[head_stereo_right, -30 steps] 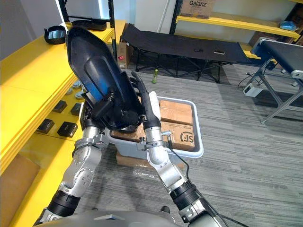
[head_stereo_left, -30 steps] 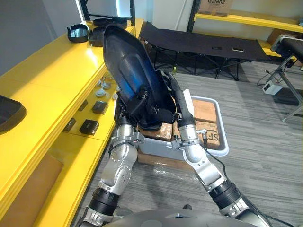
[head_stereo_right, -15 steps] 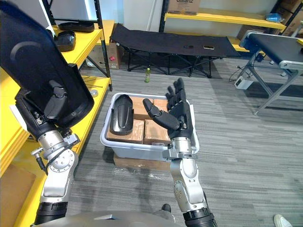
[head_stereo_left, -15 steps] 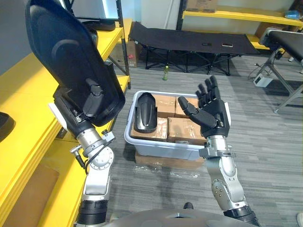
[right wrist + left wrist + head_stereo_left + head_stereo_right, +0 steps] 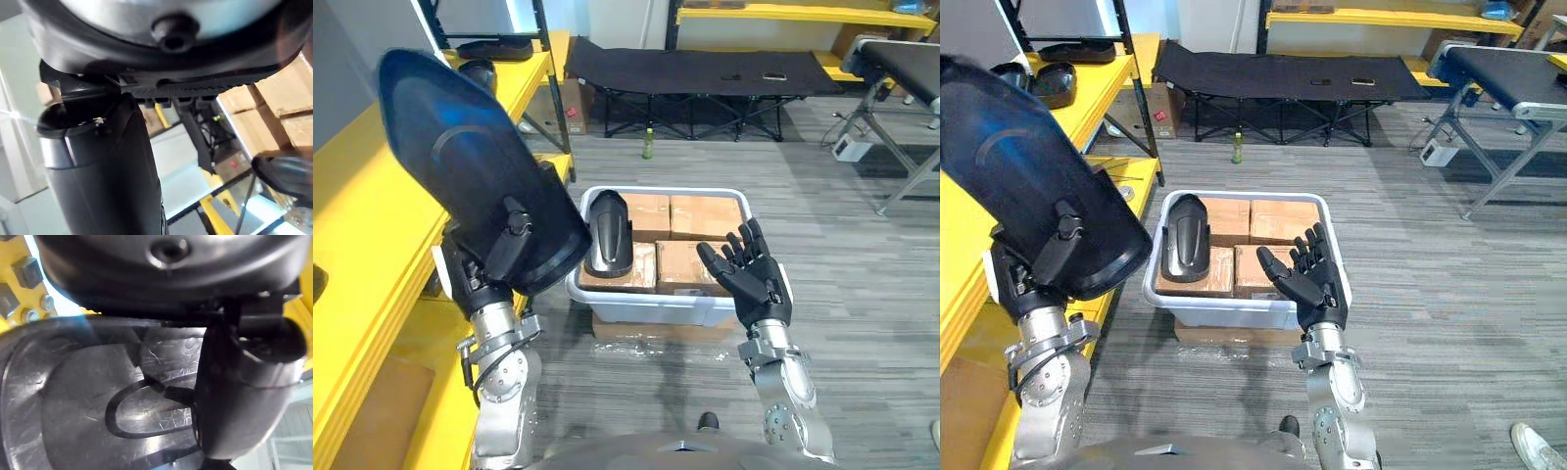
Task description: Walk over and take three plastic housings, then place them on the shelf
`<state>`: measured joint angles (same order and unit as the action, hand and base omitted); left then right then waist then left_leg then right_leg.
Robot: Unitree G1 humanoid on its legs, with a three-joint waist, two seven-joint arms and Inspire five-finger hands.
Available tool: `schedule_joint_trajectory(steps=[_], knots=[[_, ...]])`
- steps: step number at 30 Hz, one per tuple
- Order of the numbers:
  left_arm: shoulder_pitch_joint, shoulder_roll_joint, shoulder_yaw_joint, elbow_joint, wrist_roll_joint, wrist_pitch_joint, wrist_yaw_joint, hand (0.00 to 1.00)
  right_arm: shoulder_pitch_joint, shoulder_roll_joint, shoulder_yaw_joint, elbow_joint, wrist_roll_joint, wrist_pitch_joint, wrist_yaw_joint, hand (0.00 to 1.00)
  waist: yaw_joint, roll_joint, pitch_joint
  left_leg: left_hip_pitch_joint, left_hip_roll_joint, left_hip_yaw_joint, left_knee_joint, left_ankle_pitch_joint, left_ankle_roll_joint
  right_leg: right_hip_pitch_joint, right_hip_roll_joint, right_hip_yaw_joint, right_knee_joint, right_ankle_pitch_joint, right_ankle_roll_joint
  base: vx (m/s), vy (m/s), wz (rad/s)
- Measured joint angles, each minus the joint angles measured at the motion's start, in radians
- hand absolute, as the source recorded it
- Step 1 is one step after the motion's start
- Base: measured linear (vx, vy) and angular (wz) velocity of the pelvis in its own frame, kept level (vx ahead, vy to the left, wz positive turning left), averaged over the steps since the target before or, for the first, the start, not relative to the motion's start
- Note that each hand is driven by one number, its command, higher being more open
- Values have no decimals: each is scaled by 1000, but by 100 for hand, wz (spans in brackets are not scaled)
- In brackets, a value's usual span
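Left hand: thumb and fingers clamped on large black plastic housing. Its long axis tilts up-left, top end over yellow shelf on robot's left. Right hand: fingers spread, empty, just beside grey bin. Second housing lies lengthwise in bin, left of right hand. Shelf placement likely next.

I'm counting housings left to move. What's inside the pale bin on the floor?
One black housing lies on brown cardboard boxes filling the bin. Anything beneath the boxes is covered; the right hand hides a near corner.
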<state>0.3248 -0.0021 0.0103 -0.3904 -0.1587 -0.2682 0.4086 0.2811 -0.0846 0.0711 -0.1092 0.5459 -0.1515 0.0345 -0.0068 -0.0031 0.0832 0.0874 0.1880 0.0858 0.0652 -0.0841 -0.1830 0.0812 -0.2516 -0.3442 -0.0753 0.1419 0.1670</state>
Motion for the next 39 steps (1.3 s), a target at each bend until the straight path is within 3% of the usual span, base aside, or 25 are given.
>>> schedule_joint_trajectory(steps=[4,8,10,12,13,16,22,25,27,32,39], knots=[[57,-6,42,-100,-43,-44,-48,0,-50,-26,103,40,-31,26,4,100,49,3,2,-29,-1,-79,25,-2,0,44,0,-76,0,-16,4,7,-4,61],[98,-30,116,-174,-73,-101,-97,0,-116,-39,216,90,-107,60,23,100,124,12,15,-64,-8,-185,42,5,-1,102,3,-179,7,-46,11,-2,-5,72],[119,-28,142,-184,-91,-116,-124,0,-134,-37,236,98,-111,72,27,100,138,14,16,-92,-11,-222,40,23,6,118,2,-241,24,-72,8,0,-28,101],[116,-26,153,-184,-130,-120,-170,0,-142,-37,225,97,-118,76,25,100,134,6,19,-133,-22,-213,36,65,31,137,-3,-312,39,-99,8,3,-33,124],[119,-26,150,-184,-157,-126,-205,0,-142,-37,208,98,-137,77,21,100,138,7,21,-145,-22,-198,30,86,30,139,-7,-341,61,-113,7,-3,-11,98],[127,-26,144,-184,-155,-135,-247,0,-144,-37,181,98,-141,77,21,100,141,10,25,-143,-23,-199,5,119,18,149,-9,-346,90,-127,13,-13,2,47],[155,8,91,-184,-143,-159,-356,0,-148,-33,189,96,-141,77,24,100,132,21,32,-140,-23,-168,-37,134,27,125,-25,-330,119,-160,18,-42,9,0],[149,29,62,-182,-144,-159,-390,0,-145,-34,207,91,-147,77,23,100,102,19,32,-170,-43,-215,-32,152,29,66,-22,-203,221,-253,8,-4,-27,55],[106,47,17,-156,-146,-159,-439,0,-131,-39,206,85,-147,77,11,100,82,18,33,-189,-78,-305,-48,185,23,43,-9,-70,303,-328,-17,14,-81,117],[89,57,-13,-152,-145,-164,-444,0,-133,-49,203,84,-149,76,29,100,90,21,43,-183,-74,-313,-69,230,20,81,13,-89,308,-352,-3,-9,-65,52],[105,60,-11,-151,-145,-166,-411,0,-133,-78,206,73,-176,41,78,100,86,26,87,-183,-47,-269,-19,200,25,81,34,-55,303,-367,-16,-90,-1,-15]])
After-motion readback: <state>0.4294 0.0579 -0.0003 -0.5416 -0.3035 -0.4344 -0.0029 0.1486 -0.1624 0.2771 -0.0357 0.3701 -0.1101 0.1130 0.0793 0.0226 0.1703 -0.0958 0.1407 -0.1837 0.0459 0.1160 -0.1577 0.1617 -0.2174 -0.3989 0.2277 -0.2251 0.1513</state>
